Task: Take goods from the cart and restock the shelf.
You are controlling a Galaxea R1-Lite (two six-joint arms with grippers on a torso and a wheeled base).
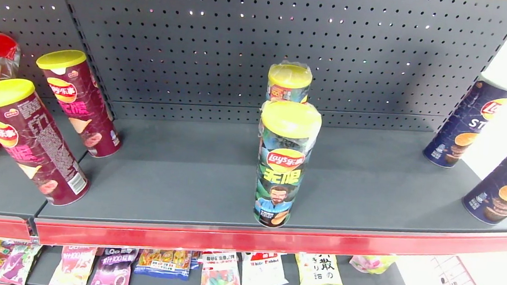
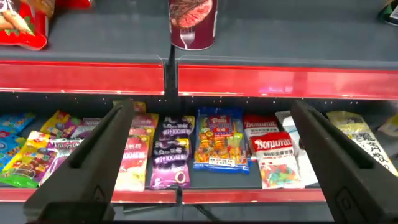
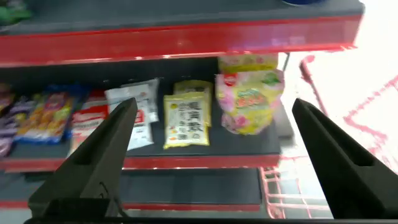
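Goods stood on the shelf (image 1: 177, 177) above both my claws: green cans (image 1: 284, 163) one behind the other near the middle, maroon cans (image 1: 28, 141) off on my left claw's side, blue cans (image 1: 466, 124) on my right claw's side. Each kind ran in a file from the front lip back, I judged so that labels faced out and fresh stock could join its own row. My left claw (image 2: 211, 107) was spread wide and empty, facing candy bags (image 2: 214, 140) on the lower shelf. My right claw (image 3: 214, 104) was likewise spread and empty before more bags (image 3: 186, 121). The cart (image 3: 295, 186) lay low, beyond my right claw, its load hidden. With nothing gripped, I judged that a fetch from the cart was due.
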